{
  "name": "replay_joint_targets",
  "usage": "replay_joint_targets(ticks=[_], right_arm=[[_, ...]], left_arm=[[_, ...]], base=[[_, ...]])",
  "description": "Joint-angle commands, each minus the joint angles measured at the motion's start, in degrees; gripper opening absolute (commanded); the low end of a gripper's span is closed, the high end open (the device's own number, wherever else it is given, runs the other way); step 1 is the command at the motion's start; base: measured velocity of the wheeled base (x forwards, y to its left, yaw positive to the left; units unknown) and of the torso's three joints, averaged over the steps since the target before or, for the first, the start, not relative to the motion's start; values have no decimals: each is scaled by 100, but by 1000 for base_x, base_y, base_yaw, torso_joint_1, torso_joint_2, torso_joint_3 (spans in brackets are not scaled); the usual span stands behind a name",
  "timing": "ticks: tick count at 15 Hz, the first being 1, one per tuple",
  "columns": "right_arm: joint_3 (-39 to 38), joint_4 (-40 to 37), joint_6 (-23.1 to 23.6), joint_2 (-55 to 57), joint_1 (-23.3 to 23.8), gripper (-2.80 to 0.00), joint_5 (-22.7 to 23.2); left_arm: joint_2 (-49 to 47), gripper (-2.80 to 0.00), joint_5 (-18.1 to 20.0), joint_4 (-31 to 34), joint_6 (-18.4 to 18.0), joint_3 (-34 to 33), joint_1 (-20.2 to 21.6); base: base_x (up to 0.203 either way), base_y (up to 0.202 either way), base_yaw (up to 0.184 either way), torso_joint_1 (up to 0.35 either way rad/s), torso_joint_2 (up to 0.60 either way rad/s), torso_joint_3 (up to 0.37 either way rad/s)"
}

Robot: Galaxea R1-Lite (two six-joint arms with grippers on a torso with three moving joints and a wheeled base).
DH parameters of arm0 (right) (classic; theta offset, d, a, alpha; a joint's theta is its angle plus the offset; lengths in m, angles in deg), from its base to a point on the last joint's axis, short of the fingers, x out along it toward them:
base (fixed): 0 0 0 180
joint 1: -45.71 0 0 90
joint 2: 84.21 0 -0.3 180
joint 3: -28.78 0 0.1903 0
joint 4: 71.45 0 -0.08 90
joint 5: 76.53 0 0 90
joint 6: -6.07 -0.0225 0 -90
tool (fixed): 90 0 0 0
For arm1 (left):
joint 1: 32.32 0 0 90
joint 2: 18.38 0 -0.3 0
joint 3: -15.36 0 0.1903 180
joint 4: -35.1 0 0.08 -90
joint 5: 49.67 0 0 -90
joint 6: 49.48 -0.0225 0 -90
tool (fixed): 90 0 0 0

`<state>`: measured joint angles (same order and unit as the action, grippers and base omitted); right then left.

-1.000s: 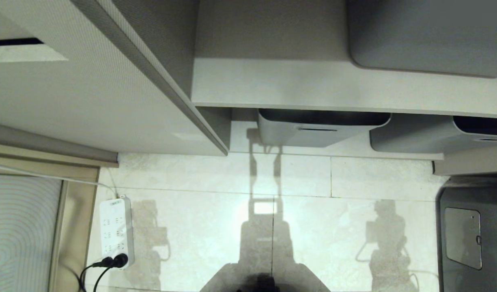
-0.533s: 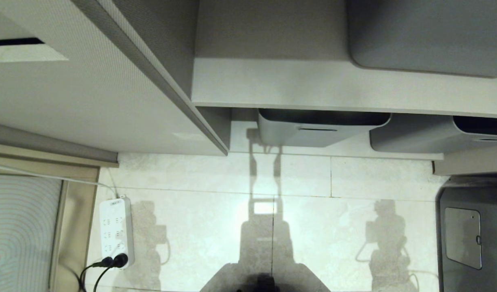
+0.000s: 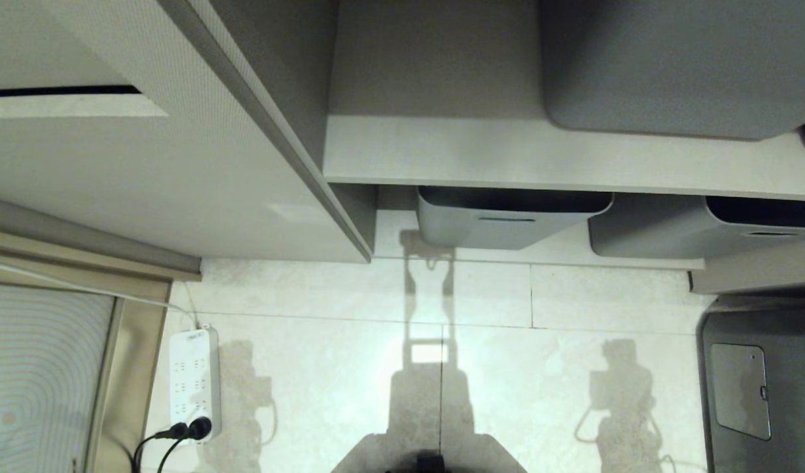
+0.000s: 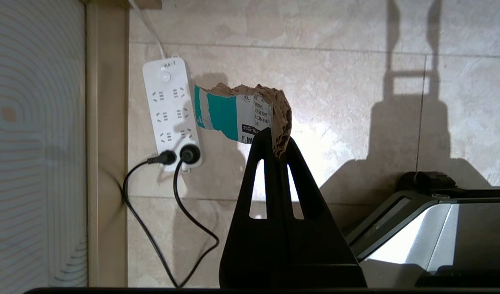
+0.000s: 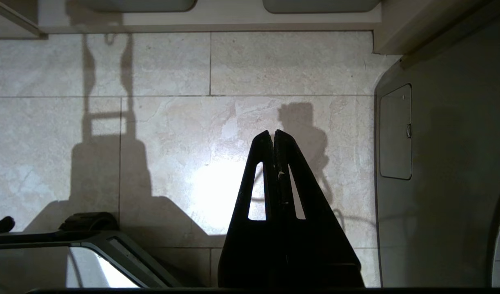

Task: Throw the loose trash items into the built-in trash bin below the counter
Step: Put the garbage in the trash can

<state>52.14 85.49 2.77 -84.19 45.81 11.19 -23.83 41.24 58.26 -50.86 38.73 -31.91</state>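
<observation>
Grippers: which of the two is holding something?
The left gripper: it pinches a torn teal-and-white scrap between shut fingers. The right gripper is shut too, but empty.

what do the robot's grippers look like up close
In the wrist views, the left gripper and right gripper look alike: matte black, each a pair of tall tapering fingers that widen into a broad black base. Every finger has one long slot cut through it. No cables or markings show on them. Neither arm appears in the head view.
</observation>
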Motion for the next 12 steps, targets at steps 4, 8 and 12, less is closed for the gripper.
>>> replay_joint_targets(ticks=[4, 8, 12], right_arm=[[-9, 5, -4, -2, -1, -280, -1], [-9, 5, -4, -1, -1, -280, -1], [-9, 5, -4, 2, -1, -280, -1]], left_arm=[[467, -280, -5, -3, 37, -16, -1], [536, -280, -12, 12, 76, -17, -6], [536, -280, -4, 3, 50, -18, -6]], base=[[0, 0, 0, -1, 2, 202], [0, 0, 0, 3, 4, 204], [0, 0, 0, 2, 2, 203]])
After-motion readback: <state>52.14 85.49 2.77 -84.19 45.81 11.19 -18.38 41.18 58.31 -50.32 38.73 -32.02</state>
